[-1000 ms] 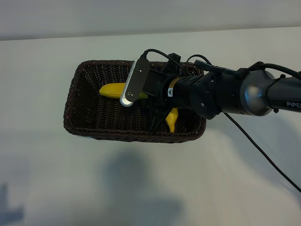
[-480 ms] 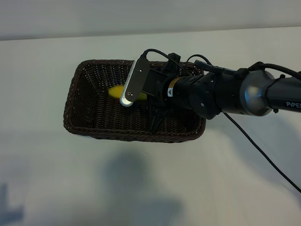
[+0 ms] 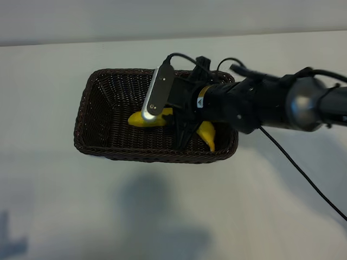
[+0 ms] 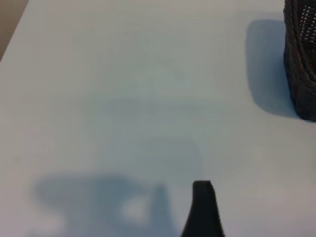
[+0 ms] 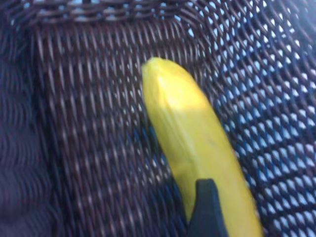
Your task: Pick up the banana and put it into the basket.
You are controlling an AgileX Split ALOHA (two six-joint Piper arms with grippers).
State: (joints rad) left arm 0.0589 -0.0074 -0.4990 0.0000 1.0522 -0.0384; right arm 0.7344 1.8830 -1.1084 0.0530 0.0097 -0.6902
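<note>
The yellow banana (image 3: 140,120) lies on the floor of the dark brown wicker basket (image 3: 81,124), its other end showing past the arm toward the right wall. My right gripper (image 3: 181,134) hangs inside the basket just above the banana's middle, open, with nothing gripped. In the right wrist view the banana (image 5: 192,128) rests on the weave of the basket (image 5: 98,123), and one dark fingertip (image 5: 206,207) stands in front of it. My left gripper (image 4: 160,207) hovers over bare table away from the basket (image 4: 301,59), open and empty, with only one fingertip (image 4: 202,212) showing.
The basket sits mid-table on a white surface. The right arm's black cable (image 3: 303,179) trails over the table to the right. A wall runs along the table's far edge (image 3: 173,38). A shadow falls in front of the basket.
The banana has dropped out of the right gripper onto the basket floor, and the jaws have spread wider. The right arm has lifted slightly. The left arm has not moved.
</note>
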